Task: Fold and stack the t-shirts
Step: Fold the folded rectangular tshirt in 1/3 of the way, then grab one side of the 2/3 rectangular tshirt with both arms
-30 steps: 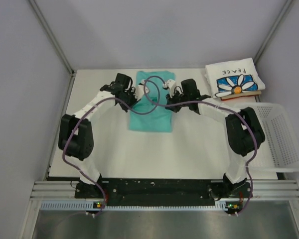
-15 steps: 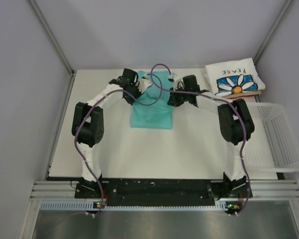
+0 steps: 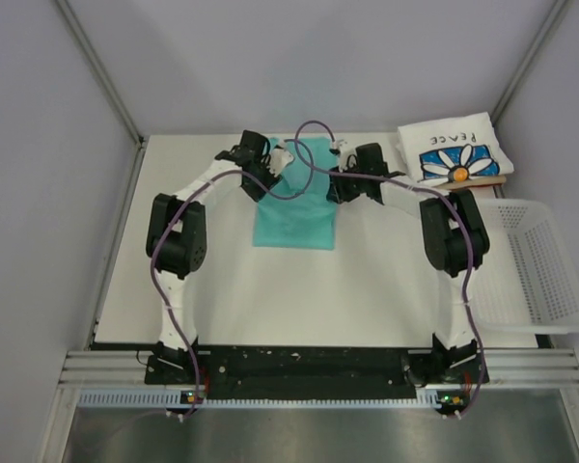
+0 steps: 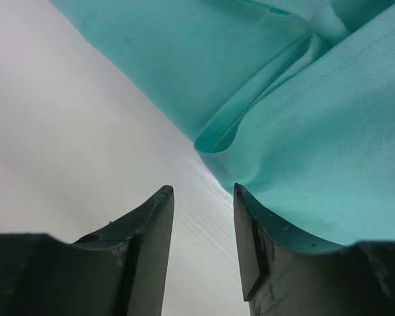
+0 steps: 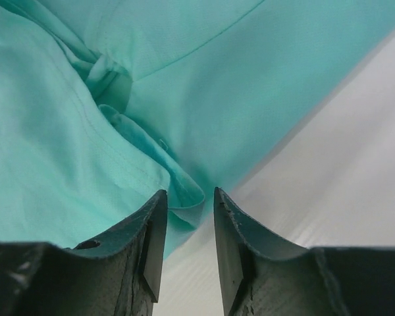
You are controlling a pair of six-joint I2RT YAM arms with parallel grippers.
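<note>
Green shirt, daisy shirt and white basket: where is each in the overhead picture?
green shirt (image 3: 291,217), overhead view, flat lower half
daisy shirt (image 3: 455,164), overhead view, flower print
basket (image 3: 545,275), overhead view, bare mesh floor

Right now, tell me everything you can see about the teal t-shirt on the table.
The teal t-shirt is plain, soft, fine-knit-looking cloth, folded into a narrow rectangle lying flat on the white table, toward its far middle. Its far end is rumpled, with loose folds and a stitched hem showing in the wrist views. The left gripper and right gripper flank the shirt's middle, jaws parted, neither clamping the cloth.
</note>
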